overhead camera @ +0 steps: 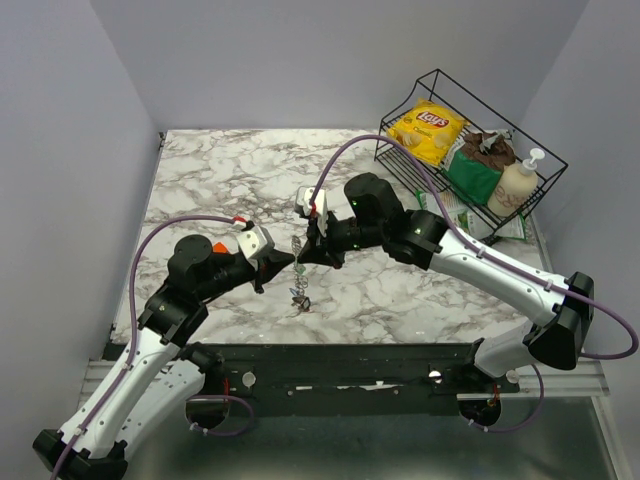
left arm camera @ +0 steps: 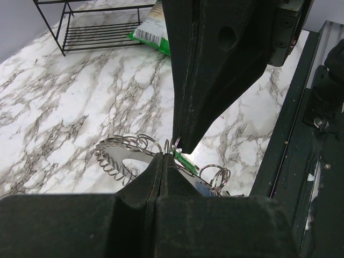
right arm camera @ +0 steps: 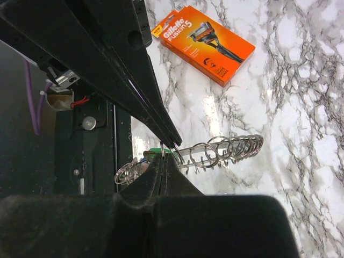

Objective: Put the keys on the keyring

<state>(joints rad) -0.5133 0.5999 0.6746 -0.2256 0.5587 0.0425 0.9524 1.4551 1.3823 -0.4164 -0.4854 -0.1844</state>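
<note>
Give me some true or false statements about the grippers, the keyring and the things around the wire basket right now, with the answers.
1. The left gripper and the right gripper are both shut, tips meeting at the silvery metal keyring. True.
2. The yellow Lay's chip bag lies on the marble table. False: it sits in the black wire basket.
3. The orange Gillette razor box is in the basket. False: it lies on the marble table.
4. A cream pump bottle stands in the basket. True.
</note>
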